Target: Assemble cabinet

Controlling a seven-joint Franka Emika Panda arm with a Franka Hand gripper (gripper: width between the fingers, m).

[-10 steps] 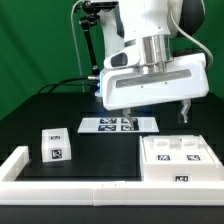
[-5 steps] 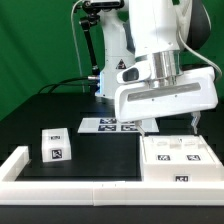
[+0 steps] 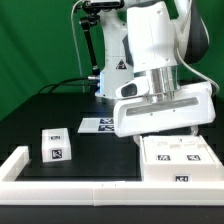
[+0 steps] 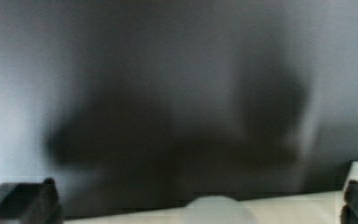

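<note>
The large white cabinet body [image 3: 182, 162] lies at the exterior view's right front, with marker tags on its top and front. A smaller white tagged block [image 3: 55, 145] stands at the left. My gripper [image 3: 166, 134] hangs low just behind the body's back side; the cabinet body hides the lower part of the fingers. In the wrist view the gripper [image 4: 190, 200] is open wide, with dark fingertips [image 4: 19, 202] at both edges. A blurred pale surface [image 4: 211, 210] lies between them. Nothing is held.
The marker board [image 3: 100, 126] lies flat behind the block, partly hidden by the hand. A long low white rail [image 3: 60, 186] runs along the front edge and turns up the left side. Green backdrop and arm base stand behind.
The gripper has moved toward the exterior view's right and downward, from above the marker board to just behind the cabinet body, low near the table. The parts have not moved.
</note>
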